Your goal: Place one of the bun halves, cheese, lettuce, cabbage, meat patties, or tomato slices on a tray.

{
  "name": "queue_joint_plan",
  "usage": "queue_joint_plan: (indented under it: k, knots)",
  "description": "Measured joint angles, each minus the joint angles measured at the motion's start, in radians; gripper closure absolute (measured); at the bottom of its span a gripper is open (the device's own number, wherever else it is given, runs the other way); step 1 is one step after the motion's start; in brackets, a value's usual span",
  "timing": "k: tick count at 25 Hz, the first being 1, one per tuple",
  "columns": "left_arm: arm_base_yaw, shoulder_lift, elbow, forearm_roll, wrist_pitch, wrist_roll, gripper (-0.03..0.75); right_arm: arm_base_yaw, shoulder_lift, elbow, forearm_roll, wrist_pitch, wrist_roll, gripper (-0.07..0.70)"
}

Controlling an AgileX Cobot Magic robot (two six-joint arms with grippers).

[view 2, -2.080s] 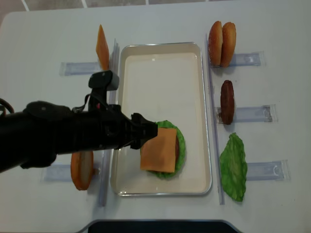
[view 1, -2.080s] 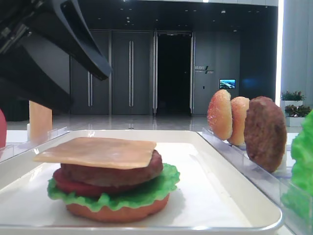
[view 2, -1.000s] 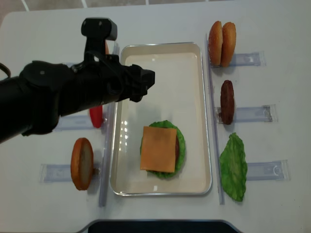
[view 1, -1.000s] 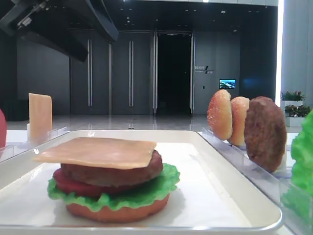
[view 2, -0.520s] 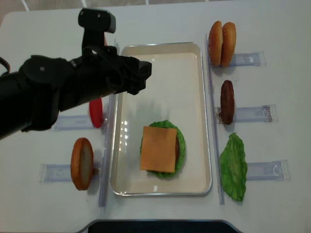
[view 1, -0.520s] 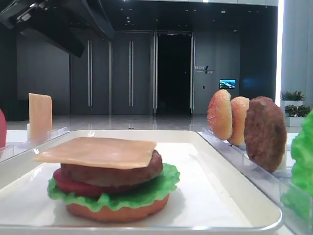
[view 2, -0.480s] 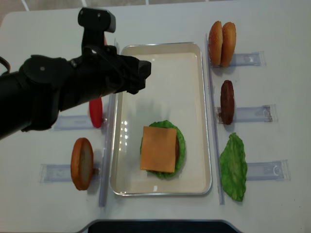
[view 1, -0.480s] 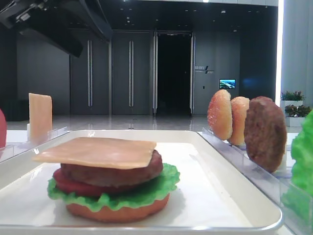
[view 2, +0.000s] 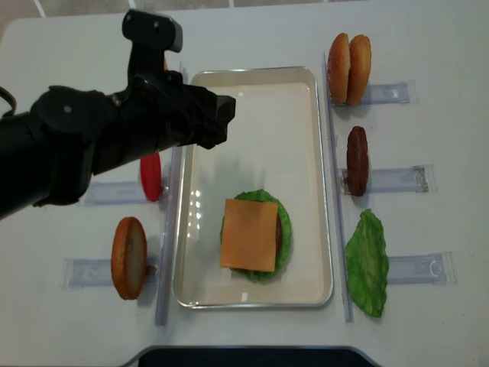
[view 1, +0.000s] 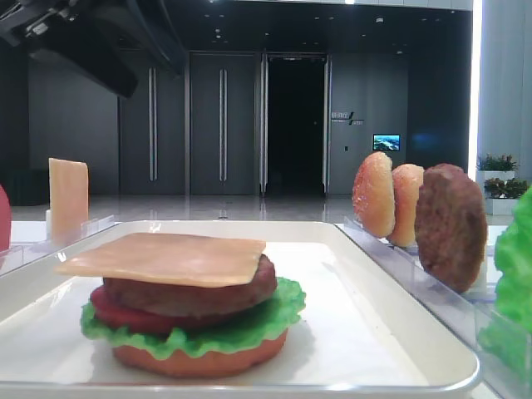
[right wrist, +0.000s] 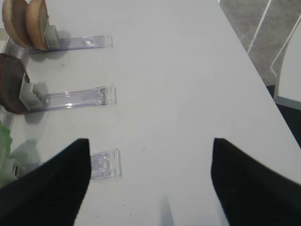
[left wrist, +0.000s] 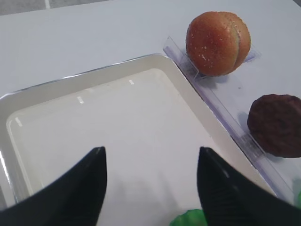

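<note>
While lying flat, cheese (view 2: 250, 235) runs lengthwise along tray (view 2: 306, 176).

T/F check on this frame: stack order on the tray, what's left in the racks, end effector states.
1. The cheese is the top layer of the stack on the tray. True.
2. The left end effector is shut on a bun half. False: it is open and empty, over the bare far part of the tray.
3. Two bun halves stand side by side in a rack right of the tray. True.
4. No meat patty is left off the tray. False: one meat patty stands on edge in a rack to the right.
5. The right end effector is open over bare table. True.
</note>
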Motion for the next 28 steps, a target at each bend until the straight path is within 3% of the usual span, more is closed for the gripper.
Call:
queue_joint_plan:
  k: [10,18,22,28]
  knots:
    - [0.029,0.0,0.0,0.504,0.061,-0.477,0.263,0.0,0.0,0.0,0.0,0.0,0.0,0.097]
    - [0.106,-0.062,0.0,0.903,0.16,-0.851,0.269,0.0,0.0,0.0,0.0,0.0,0.0,0.097]
    - [0.167,-0.109,0.0,0.99,0.257,-0.92,0.269,0.0,0.0,0.0,0.0,0.0,0.0,0.097]
    - [0.315,-0.167,0.0,1.053,0.381,-0.929,0.269,0.0,0.0,0.0,0.0,0.0,0.0,0.097]
